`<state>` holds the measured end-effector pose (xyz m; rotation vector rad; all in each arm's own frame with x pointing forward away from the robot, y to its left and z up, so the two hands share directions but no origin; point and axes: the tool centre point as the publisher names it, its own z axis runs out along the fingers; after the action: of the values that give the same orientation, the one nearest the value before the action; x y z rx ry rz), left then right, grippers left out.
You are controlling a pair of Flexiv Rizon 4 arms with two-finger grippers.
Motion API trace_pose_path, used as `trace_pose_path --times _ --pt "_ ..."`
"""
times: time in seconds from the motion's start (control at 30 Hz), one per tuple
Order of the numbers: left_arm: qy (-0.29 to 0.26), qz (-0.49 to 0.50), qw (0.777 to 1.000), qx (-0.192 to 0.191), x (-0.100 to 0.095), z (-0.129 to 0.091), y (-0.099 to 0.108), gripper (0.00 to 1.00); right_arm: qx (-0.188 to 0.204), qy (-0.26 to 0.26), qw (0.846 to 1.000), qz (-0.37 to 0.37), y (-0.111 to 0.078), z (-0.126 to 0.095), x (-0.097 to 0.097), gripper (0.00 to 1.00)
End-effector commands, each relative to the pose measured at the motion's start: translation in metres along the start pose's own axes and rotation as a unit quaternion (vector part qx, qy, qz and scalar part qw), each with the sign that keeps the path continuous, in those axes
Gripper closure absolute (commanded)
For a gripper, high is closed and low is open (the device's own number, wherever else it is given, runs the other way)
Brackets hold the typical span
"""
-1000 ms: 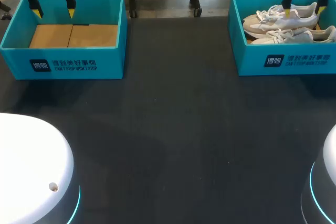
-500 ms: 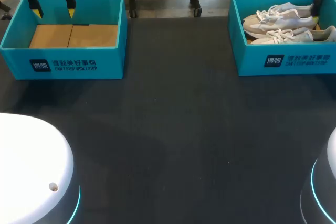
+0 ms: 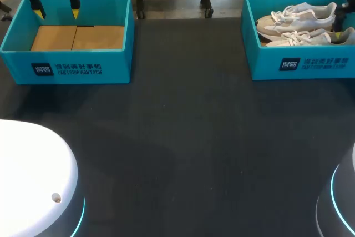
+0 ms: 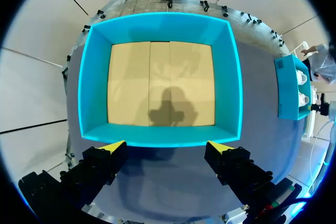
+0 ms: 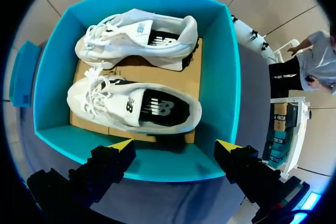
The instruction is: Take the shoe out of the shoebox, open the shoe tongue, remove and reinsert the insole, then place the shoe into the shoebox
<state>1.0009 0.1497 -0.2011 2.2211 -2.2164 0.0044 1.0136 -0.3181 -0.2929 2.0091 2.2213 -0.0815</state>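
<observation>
Two white shoes (image 5: pixel 131 106) lie side by side on the cardboard floor of the teal shoebox (image 3: pixel 299 65), toes pointing the same way. The right pincer (image 5: pixel 175 144) hovers just above this shoebox, its fingers spread apart and gripping nothing. Well apart from the shoebox, across the dark tabletop (image 3: pixel 188 137), the left pincer (image 4: pixel 167 145) hangs over a second teal box (image 3: pixel 66 67), its fingers likewise spread apart.
</observation>
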Motion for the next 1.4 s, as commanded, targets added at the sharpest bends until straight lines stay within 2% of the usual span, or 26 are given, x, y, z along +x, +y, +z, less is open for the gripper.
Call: trace_pose_path --times 0.03,0.3,0.63,0.9,1.4 --pt "-0.001 0.0 1.0 0.0 0.0 -0.001 0.0 0.0 -0.007 0.016 1.0 -0.007 0.003 0.009 -0.009 0.0" --pt "-0.001 0.0 1.0 0.0 0.0 -0.001 0.0 0.0 -0.006 0.027 1.0 -0.014 0.018 0.03 -0.018 0.0" --pt "-0.001 0.0 1.0 0.0 0.0 -0.001 0.0 0.0 -0.006 0.036 0.999 -0.011 0.027 0.046 -0.029 0.0" --pt "-0.001 0.0 1.0 0.0 0.0 -0.001 0.0 0.0 0.002 0.049 0.999 -0.012 0.029 0.062 -0.031 0.0" --pt "-0.001 0.0 1.0 0.0 0.0 -0.001 0.0 0.0 0.015 0.051 0.999 -0.011 0.02 0.076 -0.026 0.0"
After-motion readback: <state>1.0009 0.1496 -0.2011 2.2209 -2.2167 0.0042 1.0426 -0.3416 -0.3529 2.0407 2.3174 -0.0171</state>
